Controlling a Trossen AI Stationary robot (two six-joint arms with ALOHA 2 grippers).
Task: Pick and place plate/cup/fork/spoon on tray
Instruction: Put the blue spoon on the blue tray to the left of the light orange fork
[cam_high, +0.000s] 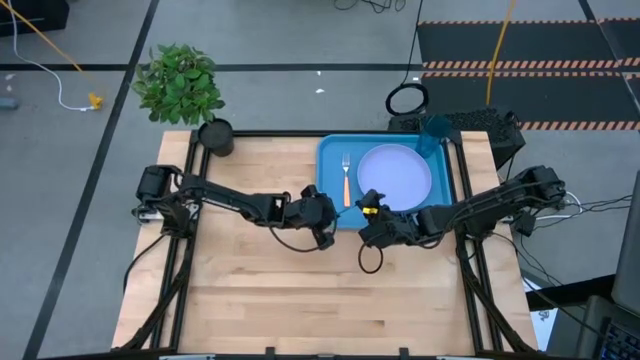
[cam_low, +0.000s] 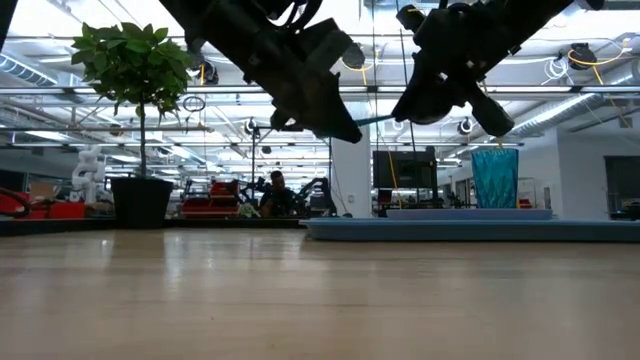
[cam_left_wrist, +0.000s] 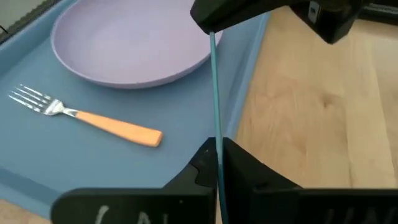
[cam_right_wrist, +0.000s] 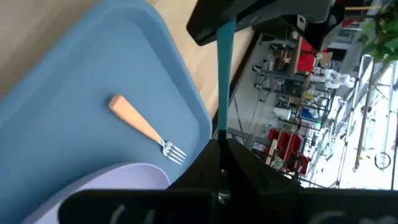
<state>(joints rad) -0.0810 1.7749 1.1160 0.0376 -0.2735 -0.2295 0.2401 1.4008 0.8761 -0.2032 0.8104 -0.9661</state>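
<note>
The spoon (cam_left_wrist: 214, 93) shows as a slim light blue strip spanning between my two grippers, and its bowl is hidden. My left gripper (cam_left_wrist: 217, 157) and my right gripper (cam_right_wrist: 222, 152) face each other above the near edge of the blue tray (cam_high: 330, 150). Each is shut on one end of the spoon. The lavender plate (cam_high: 395, 172) and the orange-handled fork (cam_high: 346, 180) lie flat in the tray. The teal cup (cam_high: 435, 135) stands upright at the tray's far right corner. My left gripper pinches one end of the spoon's blue handle (cam_left_wrist: 218, 146) between its two fingers, coming slanted down from the table's left, along the spoon. The spoon is lifted clear, well above the table (cam_low: 372, 119). My right gripper pinches the spoon's other end (cam_right_wrist: 222, 140) between its two fingers, coming slanted down from the table's right, along the spoon. The fingers hide which end it has.
A green plant (cam_high: 180, 85) in a black pot (cam_high: 215, 135) stands at the table's far left corner. Bare wooden tabletop (cam_high: 300, 300) lies in front of both arms. A person (cam_low: 272, 192) sits far back in the room.
</note>
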